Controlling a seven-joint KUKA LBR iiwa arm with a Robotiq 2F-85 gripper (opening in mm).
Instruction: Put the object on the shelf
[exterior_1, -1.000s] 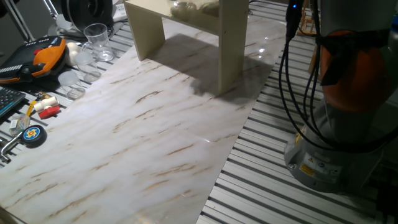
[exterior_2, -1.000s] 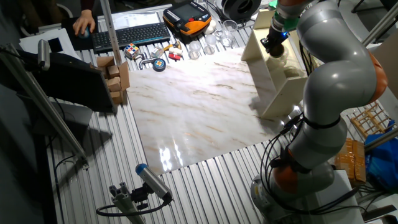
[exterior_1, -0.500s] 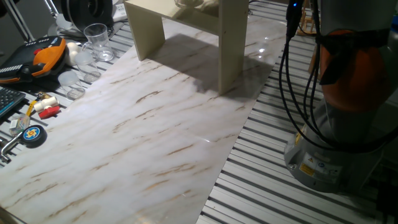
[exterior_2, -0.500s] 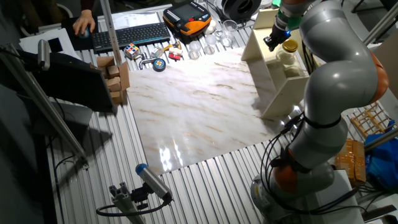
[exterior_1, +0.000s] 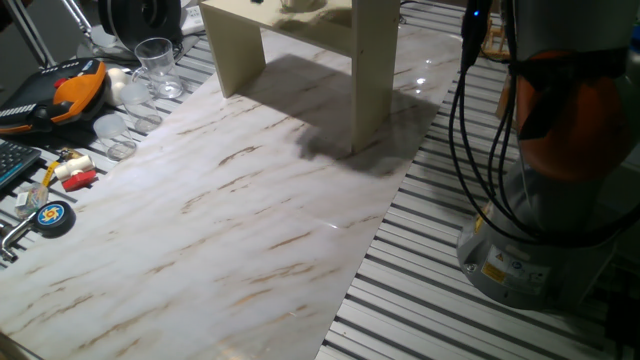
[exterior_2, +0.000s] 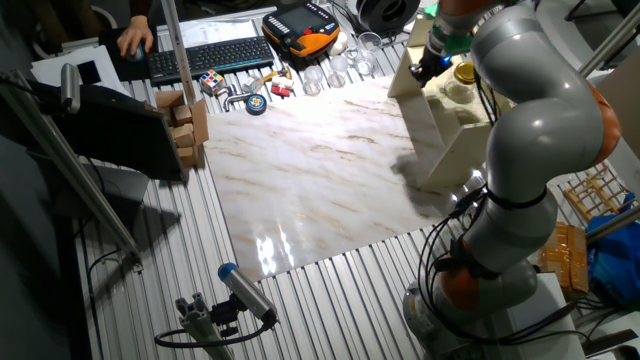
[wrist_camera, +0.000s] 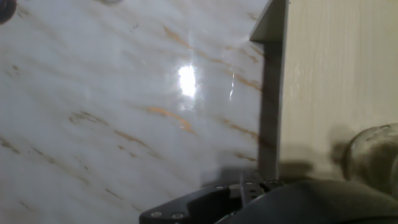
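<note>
Where the marble tabletop (exterior_1: 230, 210) fills the foreground of one fixed view, the shelf (exterior_1: 368, 70) stands at its 12 o'clock end. In the other fixed view the jar (exterior_2: 462, 82) sits on the shelf top, gold lid up, with the gripper (exterior_2: 428, 64) just beside it at about 10 o'clock, apart from it. Whether the fingers are spread cannot be told.
</note>
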